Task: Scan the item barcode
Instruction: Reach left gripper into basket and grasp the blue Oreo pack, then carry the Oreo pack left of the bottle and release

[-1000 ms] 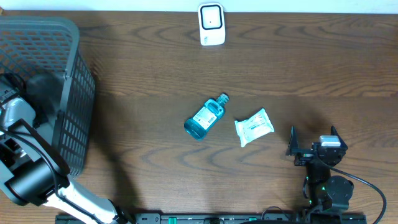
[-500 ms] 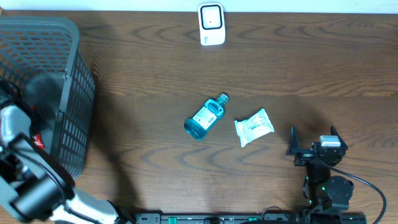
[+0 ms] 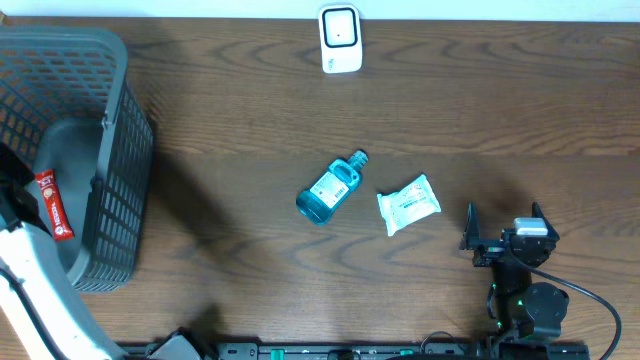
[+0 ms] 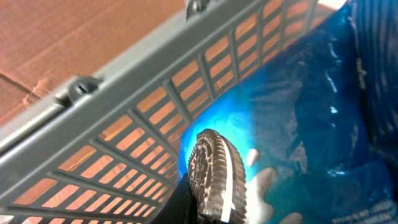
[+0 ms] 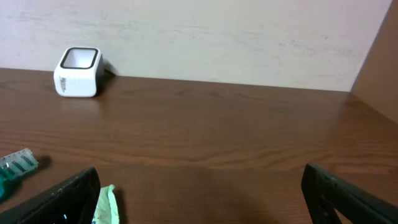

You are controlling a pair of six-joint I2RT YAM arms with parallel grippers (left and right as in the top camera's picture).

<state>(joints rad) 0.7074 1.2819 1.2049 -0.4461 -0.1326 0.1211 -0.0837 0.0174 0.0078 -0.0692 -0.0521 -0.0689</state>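
1. Overhead: the dark wood table (image 3: 520, 110) carries everything.
2. Grey mesh basket (image 3: 125, 170) stands upright at the table's left edge.
3. Left arm (image 3: 30, 290) comes up from the lower-left corner to the basket. Left hand (image 4: 183, 205) is fully closed. In the left wrist view a blue cookie packet (image 4: 298, 124) fills the frame right at the fingers, with the basket wall just behind it. Whether the packet is actually clamped: can't tell.
4. Right hand (image 3: 503, 228) sits at the table's lower right, fingers spread wide, holding nothing.
5. Blue bottle (image 3: 330, 187) lies on its side mid-table, cap pointing up-right.
6. White wipes pack (image 3: 408, 203) lies flat just right of the bottle, not touching it.
7. White scanner (image 3: 340, 38) stands at the far edge, centre, well apart from the bottle and wipes.
8. Red packet (image 3: 50, 205) shows inside the basket opening beside the left arm. Lying there, not held.
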